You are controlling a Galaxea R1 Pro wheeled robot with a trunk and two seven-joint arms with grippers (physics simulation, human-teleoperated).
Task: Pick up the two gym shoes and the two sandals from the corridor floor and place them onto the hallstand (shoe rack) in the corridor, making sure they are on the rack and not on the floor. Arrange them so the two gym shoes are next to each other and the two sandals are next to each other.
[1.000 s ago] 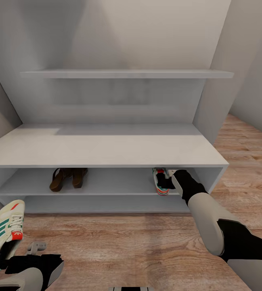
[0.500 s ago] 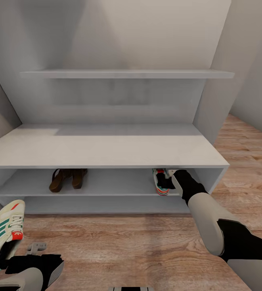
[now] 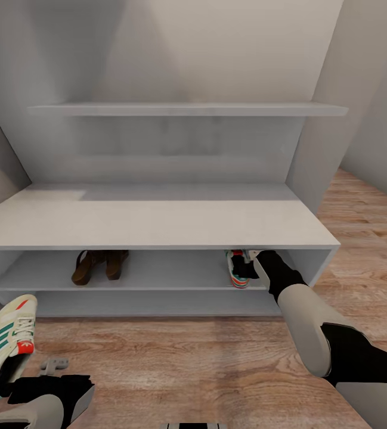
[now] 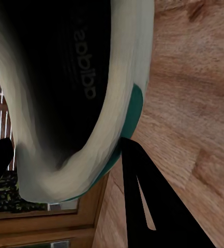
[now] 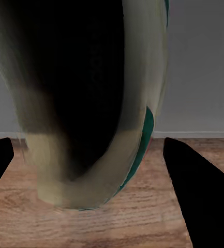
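Note:
One gym shoe [image 3: 5,348], white with green stripes, hangs over the corridor floor [image 3: 175,363] at the lower left, my left gripper [image 3: 14,382] shut on its heel end [image 4: 65,103]. The other gym shoe [image 3: 237,269] rests on the upper open shelf of the hallstand [image 3: 151,223], at its right end. My right gripper [image 3: 254,262] reaches in there, its fingers spread to either side of that shoe [image 5: 91,103] with small gaps, so it is open. The two sandals [image 3: 99,266], dark brown, stand side by side on the same shelf, left of centre.
A wall shelf [image 3: 187,109] hangs above the hallstand's flat top. Grey walls close in on both sides. Wood floor runs on past the rack's right end [image 3: 366,238]. The lower shelf level [image 3: 151,301] holds nothing.
The view has shifted very slightly. Both arms and both shoes stand as before.

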